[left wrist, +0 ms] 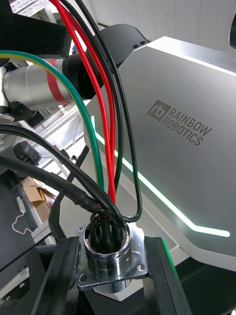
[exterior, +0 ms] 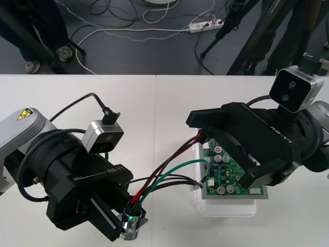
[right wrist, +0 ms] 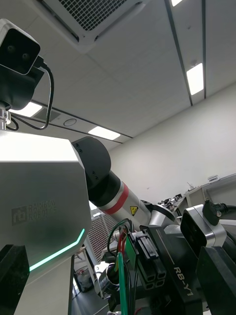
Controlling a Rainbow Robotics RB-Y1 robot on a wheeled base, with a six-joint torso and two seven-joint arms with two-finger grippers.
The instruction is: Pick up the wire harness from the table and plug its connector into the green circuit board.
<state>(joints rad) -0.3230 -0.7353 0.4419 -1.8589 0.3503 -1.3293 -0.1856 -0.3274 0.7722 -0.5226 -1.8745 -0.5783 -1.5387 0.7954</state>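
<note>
Since the wires [exterior: 159,175] are limp, left gripper [exterior: 131,226] clamps the rigid flanged socket [left wrist: 110,251] left of green circuit board [exterior: 229,167]; right gripper [exterior: 220,149] gapes wide over board.

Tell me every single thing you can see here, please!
wire harness: one; red, black and green wires; runs from the left tool to the circuit board.
metal socket: one; silver; on the harness end, clamped in the left tool.
circuit board: one; green; on the white base, under the right tool.
white base: one; white; on the table's right half.
table: one; light; under everything.
floor cables: several; white and black; on the dark floor beyond the table.
left tool: one; black; near the table's front left, shut on the socket.
right tool: one; black; open, over the board.
</note>
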